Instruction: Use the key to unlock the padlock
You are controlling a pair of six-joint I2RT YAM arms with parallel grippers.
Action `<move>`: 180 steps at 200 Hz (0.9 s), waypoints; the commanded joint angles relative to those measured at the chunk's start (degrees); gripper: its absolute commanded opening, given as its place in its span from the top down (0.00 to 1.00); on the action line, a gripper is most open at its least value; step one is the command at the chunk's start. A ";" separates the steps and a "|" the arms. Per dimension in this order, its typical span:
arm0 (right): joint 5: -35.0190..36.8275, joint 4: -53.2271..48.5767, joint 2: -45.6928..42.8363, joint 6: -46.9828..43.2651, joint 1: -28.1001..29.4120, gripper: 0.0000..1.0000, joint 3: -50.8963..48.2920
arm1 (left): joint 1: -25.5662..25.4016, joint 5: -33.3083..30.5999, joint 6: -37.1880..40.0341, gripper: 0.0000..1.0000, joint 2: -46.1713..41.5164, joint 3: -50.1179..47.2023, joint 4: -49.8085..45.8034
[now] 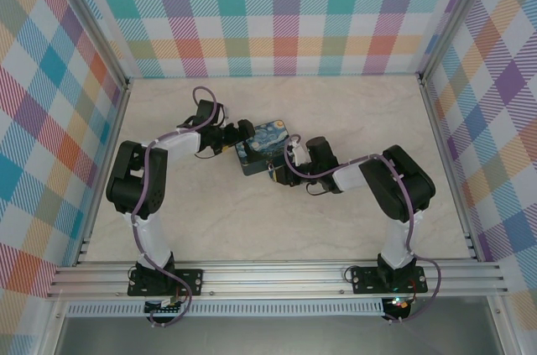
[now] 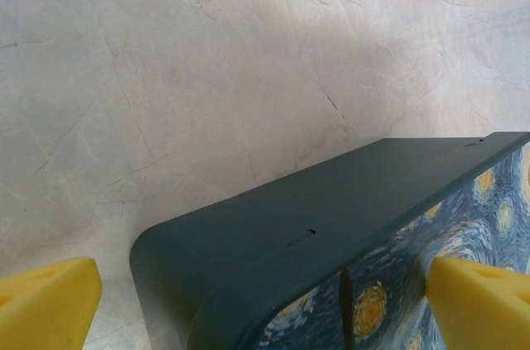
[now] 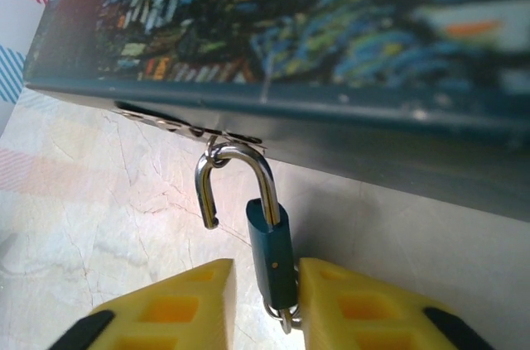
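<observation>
- Teal padlock hangs from the hasp on the tin's edge, long axis 12 to 6 o'clock; shackle free leg out at 10 o'clock, judged released;
- right gripper directly at 6 o'clock, fingers bracketing the body; whether clamped cannot be told; key not discernible;
- left gripper spread wide astride the tin corner; the farther arm.

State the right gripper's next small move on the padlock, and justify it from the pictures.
Probably rotate the padlock so its shackle slips off the hasp ring of the tin. The shackle's free end already hangs out of the body, so the lock looks open, and the right gripper brackets the body.
</observation>
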 commanded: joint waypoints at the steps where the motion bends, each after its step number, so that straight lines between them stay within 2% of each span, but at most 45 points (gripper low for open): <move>1: 0.65 2.55 0.22 -0.13 0.42 0.77 -1.31 | -0.34 -1.13 -0.11 0.00 0.31 -1.84 -2.34; 59: 2.90 2.26 -2.10 1.91 0.49 0.84 -2.32 | -0.38 -2.84 0.52 0.00 -2.91 -4.75 -2.71; 93: 1.07 4.25 -2.36 2.29 0.42 0.82 -2.74 | -0.64 -2.77 -0.43 0.00 -5.05 -7.84 -1.09; 138: 1.42 5.55 -1.30 2.29 0.42 0.73 -2.57 | -1.68 -3.35 -1.46 0.00 -6.80 -10.92 0.20; 180: 1.00 5.38 -0.49 2.43 0.42 0.78 -2.20 | -1.65 -3.60 -1.68 0.00 -6.71 -11.21 0.38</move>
